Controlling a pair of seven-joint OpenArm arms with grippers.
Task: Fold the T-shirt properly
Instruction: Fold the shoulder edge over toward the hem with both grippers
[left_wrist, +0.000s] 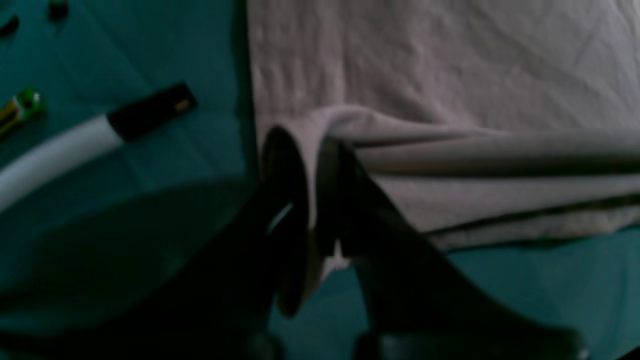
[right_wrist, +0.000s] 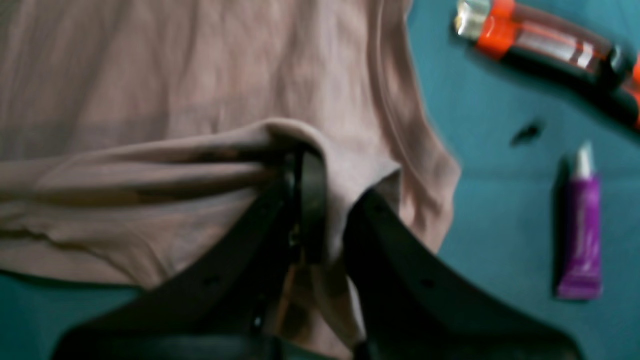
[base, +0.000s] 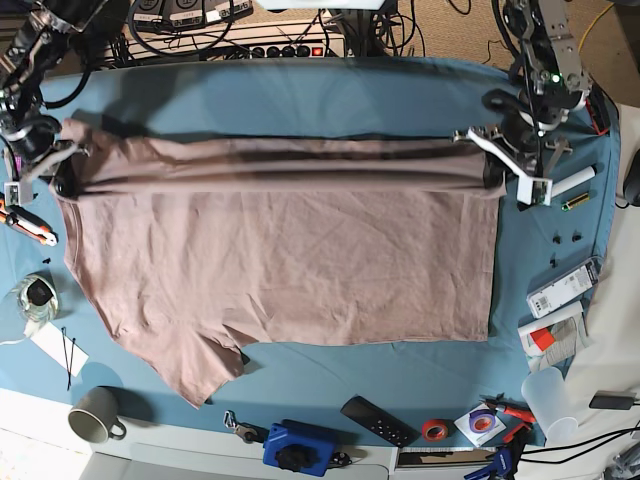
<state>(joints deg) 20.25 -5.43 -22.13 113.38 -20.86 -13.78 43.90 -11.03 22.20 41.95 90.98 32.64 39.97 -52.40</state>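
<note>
The pink-beige T-shirt (base: 300, 260) lies spread over the teal table cloth (base: 330, 100), with one sleeve at the lower left. Its far edge is raised into a long taut fold between the two arms. At the right end of that fold in the base view, my left gripper (base: 492, 150) is shut on the T-shirt. The left wrist view shows the cloth (left_wrist: 450, 65) pinched in the left gripper (left_wrist: 310, 145). My right gripper (base: 68, 165) is shut on the left end. In the right wrist view the fabric (right_wrist: 150, 75) drapes over the right gripper (right_wrist: 335, 185).
A white tube with a black cap (left_wrist: 90, 135) and a green battery (left_wrist: 22, 107) lie beside the left gripper. An orange-red marker (right_wrist: 535, 37) and a purple tube (right_wrist: 580, 225) lie near the right one. A mug (base: 95, 415), a remote (base: 375, 420), tape (base: 433, 430) and a cup (base: 550, 400) line the front edge.
</note>
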